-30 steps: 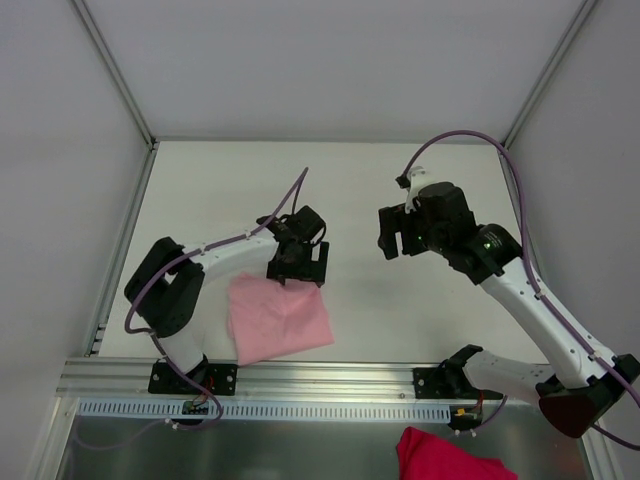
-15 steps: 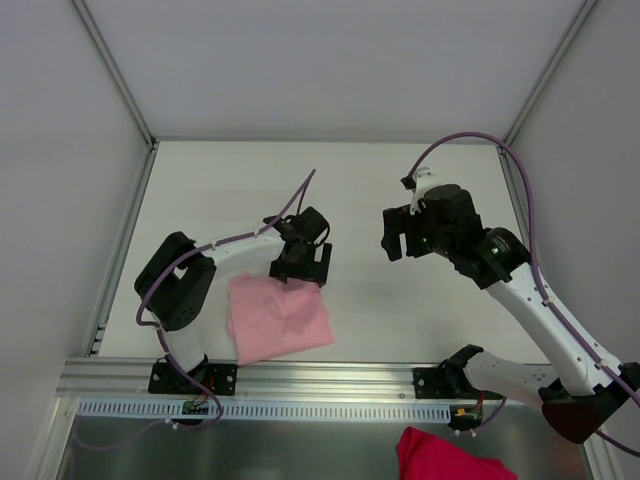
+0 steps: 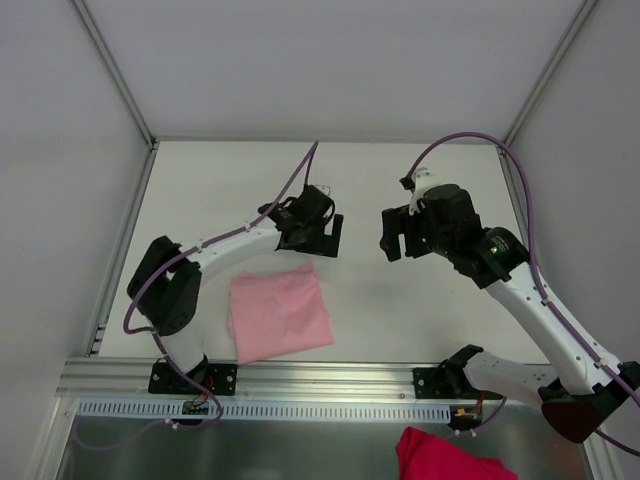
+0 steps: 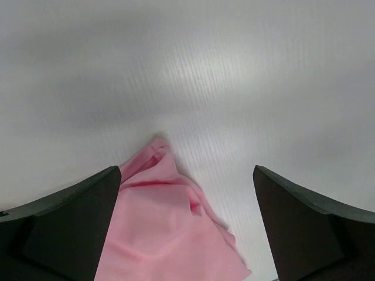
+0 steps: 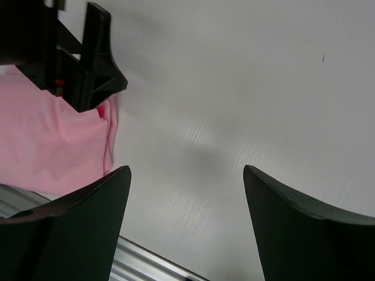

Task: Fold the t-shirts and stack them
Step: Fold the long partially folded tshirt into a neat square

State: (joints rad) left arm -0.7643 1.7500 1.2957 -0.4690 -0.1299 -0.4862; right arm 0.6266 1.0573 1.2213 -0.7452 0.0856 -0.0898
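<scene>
the white table [image 3: 420,180] is the biggest thing here, matte, with a fine ribbed grain that shows in both wrist views. on its near left part lies the pink t-shirt [image 3: 280,318], folded into a rough, slightly skewed square just on the far side of the metal rail [image 3: 330,377]. a darker pink cloth [image 3: 450,458] sits off the table, on the near side of that rail and toward the right. i take it for another shirt, but cannot tell its shape.

my left claw [image 3: 325,235] hangs just beyond the shirt's far right corner, fingers spread wide, nothing between them. my right claw [image 3: 392,235] hovers well to the right over bare table, also spread and empty.

i judge the fold on this shirt done or nearly so, and the step in hand is to tidy it and leave it. to do that well i would lift my left claw straight up so no finger catches the fabric. if i press the bundle, i would press flat from above and not drag.

the far corner is the weak spot. in my left wrist view it bunches into small soft ridges with a deeper pink crease. the cloth is thin, limp and plain, and would likely slide on the smooth table if pushed sideways.
</scene>
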